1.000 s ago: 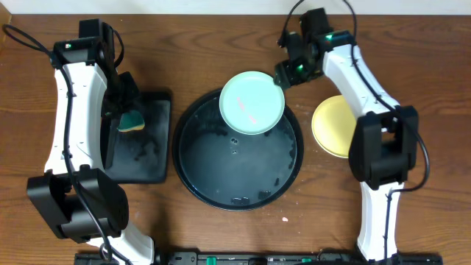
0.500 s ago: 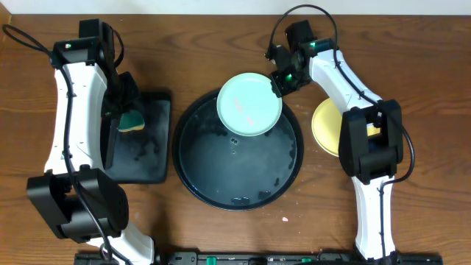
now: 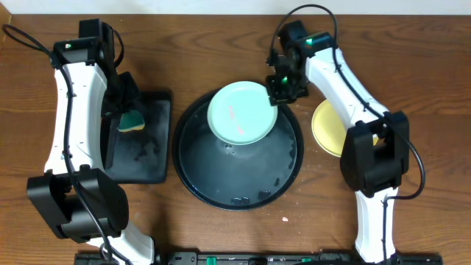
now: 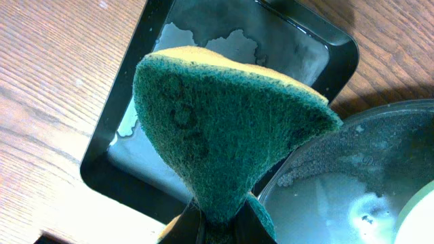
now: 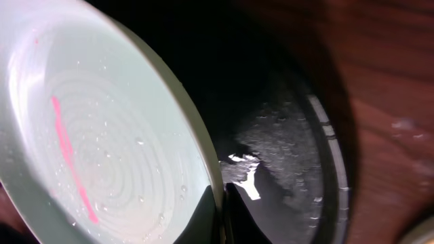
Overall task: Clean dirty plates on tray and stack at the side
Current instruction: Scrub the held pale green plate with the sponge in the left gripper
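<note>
So, looks like one's done: yellow plate (image 3: 327, 129) is sitting aside on the surface (image 3: 412, 44), right hand (image 3: 279, 91) is pinching the pink-streaked mint plate (image 3: 241, 112) over the round tray (image 3: 191, 184), and left hand (image 3: 126, 110) is clutching the sponge (image 3: 133, 121).

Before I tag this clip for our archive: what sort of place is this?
Probably a robot test bench staged for dishwashing, not a real kitchen: a wooden table, a wet round black tray, the left gripper pinching a green sponge, the right gripper holding a pink-streaked mint-green plate.
</note>
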`<state>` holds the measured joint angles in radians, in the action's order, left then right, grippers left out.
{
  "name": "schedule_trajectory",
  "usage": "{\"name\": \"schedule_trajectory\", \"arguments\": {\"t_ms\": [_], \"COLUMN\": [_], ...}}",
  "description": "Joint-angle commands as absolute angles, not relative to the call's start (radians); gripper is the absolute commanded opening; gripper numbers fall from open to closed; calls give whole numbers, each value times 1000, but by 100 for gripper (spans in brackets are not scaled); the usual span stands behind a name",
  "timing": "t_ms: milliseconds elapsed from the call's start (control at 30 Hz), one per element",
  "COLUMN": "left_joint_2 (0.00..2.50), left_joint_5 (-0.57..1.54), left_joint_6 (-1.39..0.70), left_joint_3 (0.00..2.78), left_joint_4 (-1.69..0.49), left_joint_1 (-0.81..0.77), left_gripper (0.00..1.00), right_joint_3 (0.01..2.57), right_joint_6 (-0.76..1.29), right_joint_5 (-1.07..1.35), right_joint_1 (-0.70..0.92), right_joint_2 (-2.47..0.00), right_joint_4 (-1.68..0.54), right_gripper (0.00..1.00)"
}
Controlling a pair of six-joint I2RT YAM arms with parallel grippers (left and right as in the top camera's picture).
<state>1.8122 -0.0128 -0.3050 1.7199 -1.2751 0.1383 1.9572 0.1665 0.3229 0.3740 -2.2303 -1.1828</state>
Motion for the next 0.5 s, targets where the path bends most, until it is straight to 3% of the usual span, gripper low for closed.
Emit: {"name": "schedule_trajectory", "arguments": {"t_ms": [0, 467], "left_joint_2": [1795, 1753], "left_joint_5": [-14, -14], "left_joint_6": [-285, -329], "left_joint_3": [1723, 1719], "left_joint_4": [-1275, -1293], "left_joint_1": [130, -27], "left_gripper": [7, 7], "right_joint_3": [1875, 1514], "right_joint_6": [301, 490], "right_joint_5": [337, 307], "right_joint_1": [419, 508], "right_joint_2": [-2220, -2220], "right_joint_4": [-1157, -799], "right_gripper": [1, 1]}}
